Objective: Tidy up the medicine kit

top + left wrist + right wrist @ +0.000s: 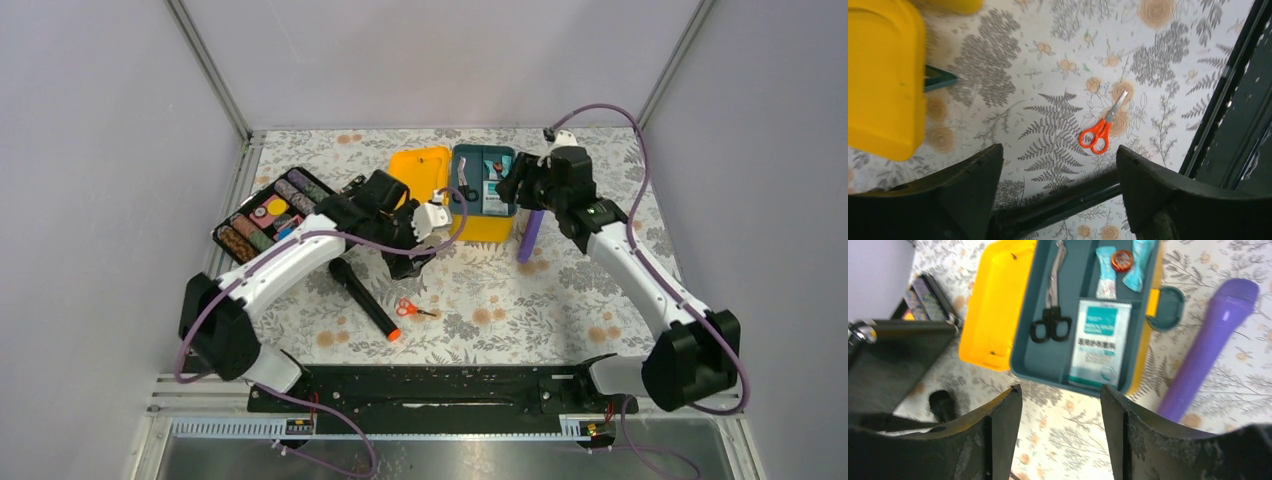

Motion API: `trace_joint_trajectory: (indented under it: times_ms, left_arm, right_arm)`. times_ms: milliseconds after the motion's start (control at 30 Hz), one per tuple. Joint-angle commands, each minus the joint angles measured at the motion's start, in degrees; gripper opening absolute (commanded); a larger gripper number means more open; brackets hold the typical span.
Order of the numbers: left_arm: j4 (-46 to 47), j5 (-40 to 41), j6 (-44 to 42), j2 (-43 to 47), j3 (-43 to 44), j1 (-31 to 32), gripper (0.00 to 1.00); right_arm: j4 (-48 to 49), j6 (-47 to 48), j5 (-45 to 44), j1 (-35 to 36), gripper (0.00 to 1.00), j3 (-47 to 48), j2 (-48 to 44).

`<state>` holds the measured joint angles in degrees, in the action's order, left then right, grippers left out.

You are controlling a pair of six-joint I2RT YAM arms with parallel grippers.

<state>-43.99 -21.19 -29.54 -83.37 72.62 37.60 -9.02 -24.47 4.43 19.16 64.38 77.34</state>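
Observation:
The medicine kit (478, 228) stands open at the back centre, its yellow lid (420, 175) laid flat to the left. Its teal insert tray (1048, 360) holds black scissors (1050, 322), a white packet (1100, 342), teal sachets (1106, 272) and a small orange round thing (1122, 260). My right gripper (1060, 395) is open and empty, hovering over the kit's right edge. My left gripper (408, 262) is open beside the lid (883, 75). In the left wrist view (1058, 160) a black torch (1063, 200) lies below, between the fingers.
Small orange scissors (408, 309) (1100, 132) lie on the floral cloth beside the black orange-tipped torch (365, 298). A purple tube (530, 235) (1213, 350) lies right of the kit. A black tray of coloured rolls (270, 215) sits at back left. A black rail (430, 385) runs along the near edge.

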Motion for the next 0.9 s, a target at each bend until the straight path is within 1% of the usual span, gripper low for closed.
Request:
trace_joint_trajectory:
  times_ms: [0, 33, 67, 100, 233, 367, 500, 600, 833, 867]
  left_arm:
    - [-6.9, -2.9, -3.9, -7.5, 3.6, -0.3, 0.72]
    - [-8.1, -2.9, -4.7, -9.4, 3.8, -0.3, 0.65]
    - [-8.2, -2.6, -5.5, -10.4, 2.9, -0.2, 0.6]
    - [-7.0, -2.0, -6.7, -10.9, 1.2, -0.1, 0.58]
    - [-0.9, 2.3, -11.5, -10.2, -5.9, 2.2, 0.56]
    - [2.5, 3.3, -13.4, -11.2, -9.0, 3.1, 0.52]
    - [5.4, 3.9, -12.9, -12.7, -9.9, 3.6, 0.45]
    - [5.8, 3.5, -11.5, -14.6, -9.0, 4.0, 0.4]
    - [5.8, 3.4, -10.2, -15.7, -9.9, 4.1, 0.36]
    - [5.9, 3.8, -10.3, -15.6, -10.2, 4.1, 0.35]
  right_arm:
    - [-0.9, 9.5, 5.3, -1.4, 0.64, -5.1, -6.9]
    - [-0.6, 11.9, 6.8, -1.4, 0.64, -6.2, -8.5]
    - [-0.2, 13.4, 7.9, -1.4, 0.63, -7.3, -10.0]
    - [0.3, 14.1, 8.5, -1.4, 0.62, -8.7, -11.6]
    - [0.9, 17.2, 10.1, -1.4, 0.6, -13.3, -16.8]
    - [-0.8, 21.0, 12.6, -1.4, 0.58, -15.7, -19.9]
    - [-1.3, 21.9, 13.2, -1.4, 0.57, -16.4, -20.4]
    - [-1.3, 21.6, 13.3, -1.4, 0.57, -16.5, -20.1]
    - [-1.0, 21.5, 13.4, -1.4, 0.58, -16.4, -19.0]
    - [-0.8, 21.3, 13.4, -1.4, 0.57, -16.4, -18.9]
